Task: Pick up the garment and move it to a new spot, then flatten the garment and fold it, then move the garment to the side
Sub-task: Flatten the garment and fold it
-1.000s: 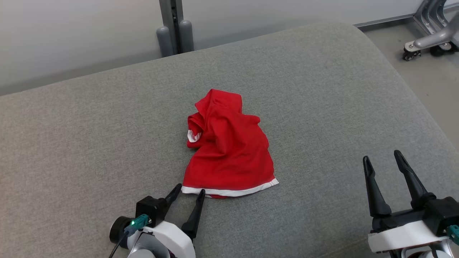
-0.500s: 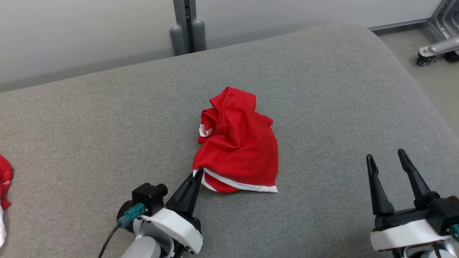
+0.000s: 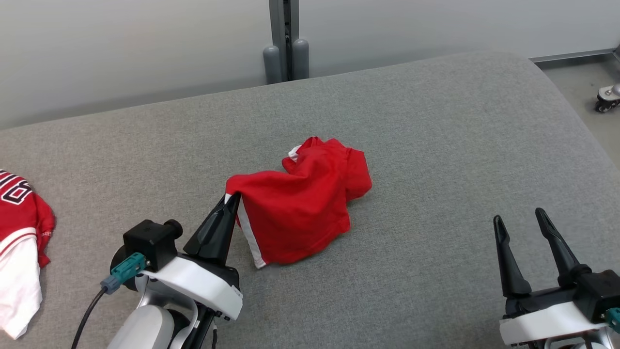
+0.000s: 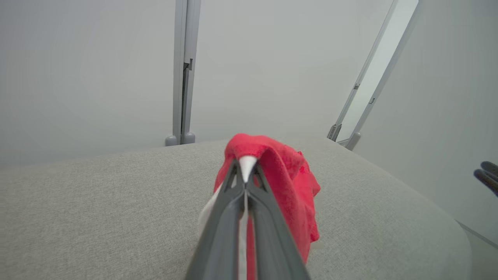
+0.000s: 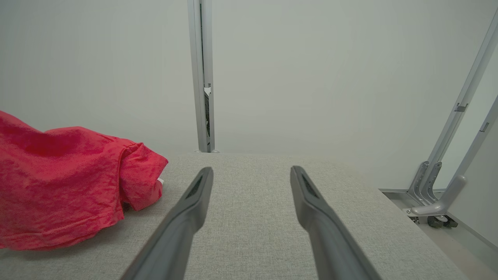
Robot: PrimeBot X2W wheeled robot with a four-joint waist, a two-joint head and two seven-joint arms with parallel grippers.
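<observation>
Barely visible, garment (image 3: 300, 213) hem corner within clamped left pincer (image 3: 234, 198); right pincer (image 3: 519, 216) apart.

It looked like a bare robotics test lab.
Plain pale wall panels (image 3: 121, 48) met at a grey metal post (image 3: 286, 34), and a castored metal frame (image 5: 432, 209) stood on the smooth floor (image 3: 571, 81) beside the grey fabric-covered worktop (image 3: 436, 126).

A second red-and-white garment (image 3: 24, 218) is cut off by the head view's left edge, its lettering unreadable. The red garment (image 5: 58, 194) runs past the right wrist view's left edge; a castor (image 3: 605, 103) is clipped at the head view's right
</observation>
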